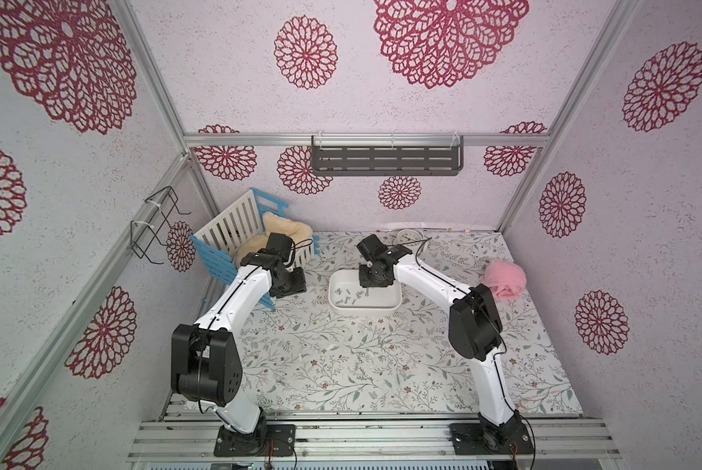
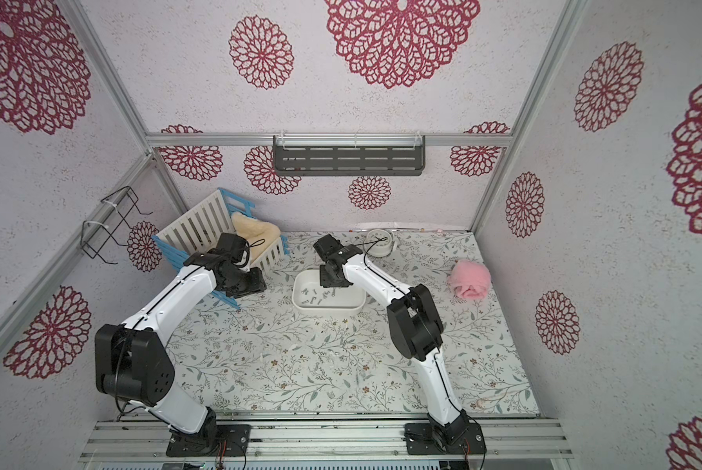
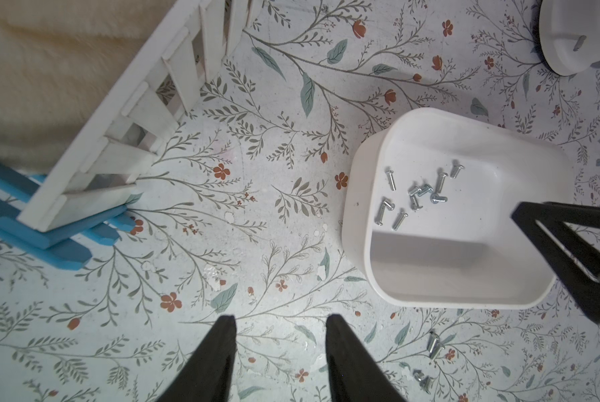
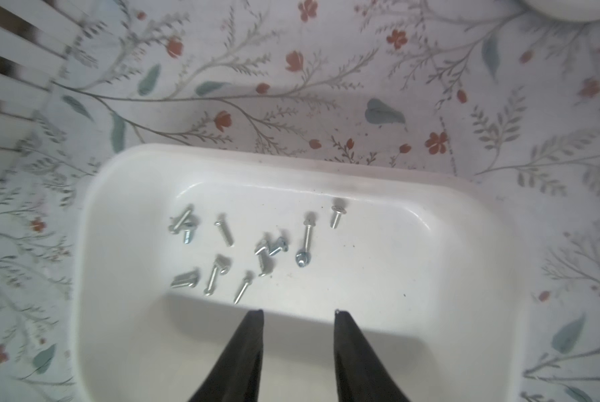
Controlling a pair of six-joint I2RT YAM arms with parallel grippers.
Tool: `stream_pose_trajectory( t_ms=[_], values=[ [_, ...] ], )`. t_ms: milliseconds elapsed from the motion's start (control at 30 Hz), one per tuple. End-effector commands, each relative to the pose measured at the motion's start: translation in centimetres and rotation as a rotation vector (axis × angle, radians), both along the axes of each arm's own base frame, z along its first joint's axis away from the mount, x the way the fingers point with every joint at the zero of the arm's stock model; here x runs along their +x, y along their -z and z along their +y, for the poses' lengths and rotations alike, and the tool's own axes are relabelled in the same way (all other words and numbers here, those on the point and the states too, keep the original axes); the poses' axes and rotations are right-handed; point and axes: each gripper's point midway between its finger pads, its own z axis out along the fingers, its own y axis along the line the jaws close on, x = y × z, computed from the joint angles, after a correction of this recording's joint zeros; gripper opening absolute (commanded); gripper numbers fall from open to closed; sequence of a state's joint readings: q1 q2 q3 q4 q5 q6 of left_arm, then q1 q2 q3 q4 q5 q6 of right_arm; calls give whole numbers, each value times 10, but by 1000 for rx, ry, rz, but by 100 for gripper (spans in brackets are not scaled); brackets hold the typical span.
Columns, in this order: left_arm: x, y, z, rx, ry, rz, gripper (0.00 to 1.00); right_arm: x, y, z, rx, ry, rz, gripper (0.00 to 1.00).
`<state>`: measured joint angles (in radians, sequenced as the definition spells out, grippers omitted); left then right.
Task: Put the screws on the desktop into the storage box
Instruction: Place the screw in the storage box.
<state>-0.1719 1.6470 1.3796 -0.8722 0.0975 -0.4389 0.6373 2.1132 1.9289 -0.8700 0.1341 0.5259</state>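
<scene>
currently your right gripper [image 4: 298, 311] hangs over the storage box [image 4: 291, 160]. its two black fingers stand parted, with bare white box floor showing between them, and it grips nothing. about a dozen screws [image 4: 223, 231] lie loose on the box floor, gathered toward the end facing the blue-and-white slatted crate [image 1: 227, 240]. several of them touch or cross one another. the box sits flat on the desktop [image 3: 257, 243], toward the back and roughly midway between your two arms in both top views. your left gripper [image 3: 281, 317] hangs above bare desktop between the crate and the box. its fingers are likewise apart and hold nothing. you cannot tell from the top views how high either gripper stands, since each wrist housing covers its fingertips. note that a few more screws are not yet in the box. the left wrist view shows two small clusters on the desktop [image 3: 434, 343], outside the box and near its wall on the robot's side. their exact count is too small to read. the crate holds a cream fleece [image 1: 284, 234]. a small white round dial-faced object [image 1: 406, 236] sits at the back edge of the desktop behind the box. a pink fluffy bundle [image 1: 504, 280] lies at the right side, well apart from the box.
</scene>
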Motion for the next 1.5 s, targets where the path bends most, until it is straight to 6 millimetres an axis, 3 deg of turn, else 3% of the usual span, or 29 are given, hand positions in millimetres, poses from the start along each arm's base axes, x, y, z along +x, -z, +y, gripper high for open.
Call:
stream_pose_trajectory(
  t_ms=[0,100,267,467,633,900,1033,1233,1467],
  values=[
    [4,-1,1,-13,-8,-14,47,-20,-72,-10,67,55,-145,38],
    [4,-1,0,-15,-6,-14,47,-42,-76,-26,110,111,-165,38],
    [0,-2,-14,1,38,-25,47,-80,-69,-74,161,239,-193,38],
    [-14,-3,-53,31,144,-34,46,-113,-43,-115,135,306,-150,38],
    [-44,-2,-92,8,216,-20,46,-127,-26,-138,109,333,-122,39],
    [-110,35,-156,-21,323,123,46,-134,-7,-143,71,301,-55,39],
    [-131,42,-180,-28,360,160,46,-136,-2,-143,70,295,-47,40],
    [-158,68,-200,-15,407,257,46,-136,-2,-143,72,293,-45,40],
    [-179,97,-206,33,445,336,46,-138,-3,-145,69,292,-46,40]
  ],
)
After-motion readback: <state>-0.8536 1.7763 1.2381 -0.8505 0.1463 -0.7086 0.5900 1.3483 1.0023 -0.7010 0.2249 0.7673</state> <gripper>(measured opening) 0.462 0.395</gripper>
